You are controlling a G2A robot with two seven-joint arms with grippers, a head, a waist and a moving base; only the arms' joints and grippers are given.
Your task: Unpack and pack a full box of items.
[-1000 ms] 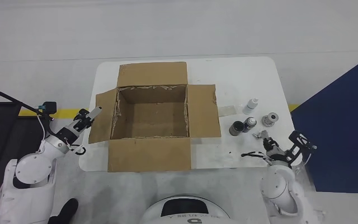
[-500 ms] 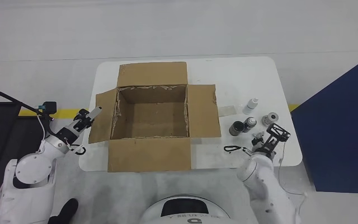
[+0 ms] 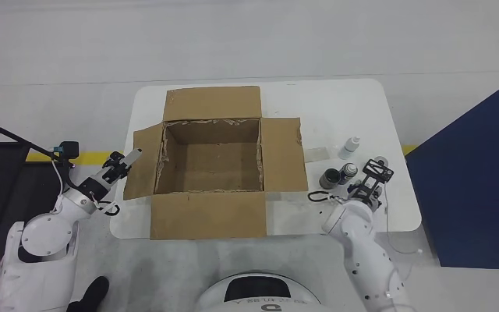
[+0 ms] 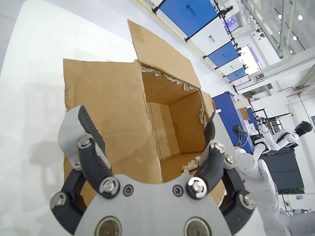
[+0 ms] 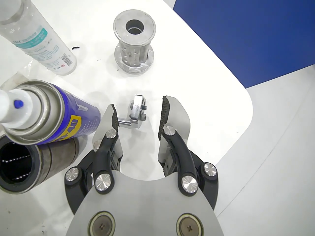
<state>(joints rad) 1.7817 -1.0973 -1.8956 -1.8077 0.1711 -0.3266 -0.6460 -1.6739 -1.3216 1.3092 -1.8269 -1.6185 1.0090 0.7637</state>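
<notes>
Right arm has swung in from the near edge of the table (image 3: 343,109) over the last second. The right gripper (image 5: 139,110), jaws apart, now straddles the small bracket (image 5: 137,114) without clamping it, so packing likely starts here. The left gripper (image 4: 146,119), jaws apart and empty, is unchanged beside the left flap of the box (image 3: 210,103), which stands open at mid-table with nothing inside. Count: one box; five loose items to its right, namely one bracket, one spray can (image 5: 61,114), one clear bottle (image 5: 37,40), one metal spool (image 5: 134,42), one dark sleeve (image 5: 24,168)
</notes>
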